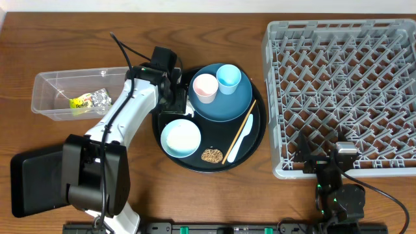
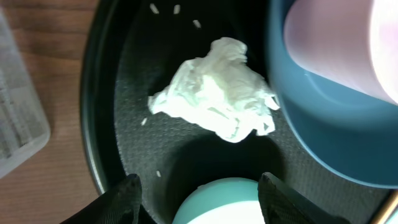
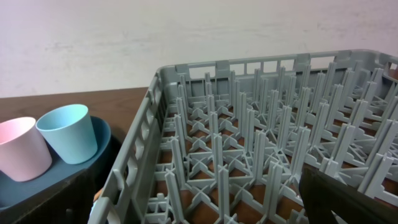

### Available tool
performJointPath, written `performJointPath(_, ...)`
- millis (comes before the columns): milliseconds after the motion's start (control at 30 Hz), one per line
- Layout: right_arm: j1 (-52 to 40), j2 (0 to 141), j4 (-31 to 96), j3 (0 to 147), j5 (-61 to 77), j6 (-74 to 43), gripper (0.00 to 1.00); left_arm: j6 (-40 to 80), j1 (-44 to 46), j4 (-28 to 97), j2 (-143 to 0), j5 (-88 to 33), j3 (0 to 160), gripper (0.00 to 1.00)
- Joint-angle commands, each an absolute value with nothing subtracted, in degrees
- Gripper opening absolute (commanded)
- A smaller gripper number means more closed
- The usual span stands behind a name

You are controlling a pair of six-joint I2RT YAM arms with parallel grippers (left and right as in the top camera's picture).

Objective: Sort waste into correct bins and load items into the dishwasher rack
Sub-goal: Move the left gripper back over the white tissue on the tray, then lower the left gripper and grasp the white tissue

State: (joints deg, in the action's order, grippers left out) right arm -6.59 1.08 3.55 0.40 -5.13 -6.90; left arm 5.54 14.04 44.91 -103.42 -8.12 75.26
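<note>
Overhead: the left arm [image 1: 127, 117] stretched from its base at the lower left up to the left side of the tray [image 1: 261, 127], with the left gripper [image 1: 177, 97] hanging over the tray floor beside the blue plate [image 1: 227, 107]. The right arm sat low at the near edge, right gripper [image 1: 315, 158] by the front wall of the dishwasher rack [image 1: 344, 84].

We counted one plate carrying two cups, a pink cup [image 1: 205, 88] and a blue cup [image 1: 229, 78]. There was also one pale bowl [image 1: 181, 138], one chopstick [image 1: 242, 127], one white spoon [image 1: 239, 143] and one brown scrap [image 1: 211, 155]. Two bins stood to the left: the clear bin [image 1: 58, 84] holding a yellow wrapper [image 1: 81, 102] and a foil ball [image 1: 100, 98], and the black bin [image 1: 32, 182] nearer.

Left wrist: the claw was partly spread, its fingers [image 2: 127, 199] at the bottom edge. One crumpled tissue [image 2: 217, 96] lay on the tray just ahead of them, between tray rim and plate, with the bowl below.

Right wrist: the rack filled the view, with both cups on the plate at left. This claw was spread wide.
</note>
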Motion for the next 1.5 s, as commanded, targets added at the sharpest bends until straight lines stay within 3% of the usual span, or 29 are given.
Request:
performJointPath(0,-6.07,1.04,3.68,0.32,-5.34,-6.13,0.99,3.18,14.22,44.84,-103.74,-10.35,75.05,0.62)
performJointPath(1467,-6.07,1.04,3.68,0.32,-5.34,-6.15,0.99,3.03,14.22,23.22,-103.74,-11.38,60.82,0.63)
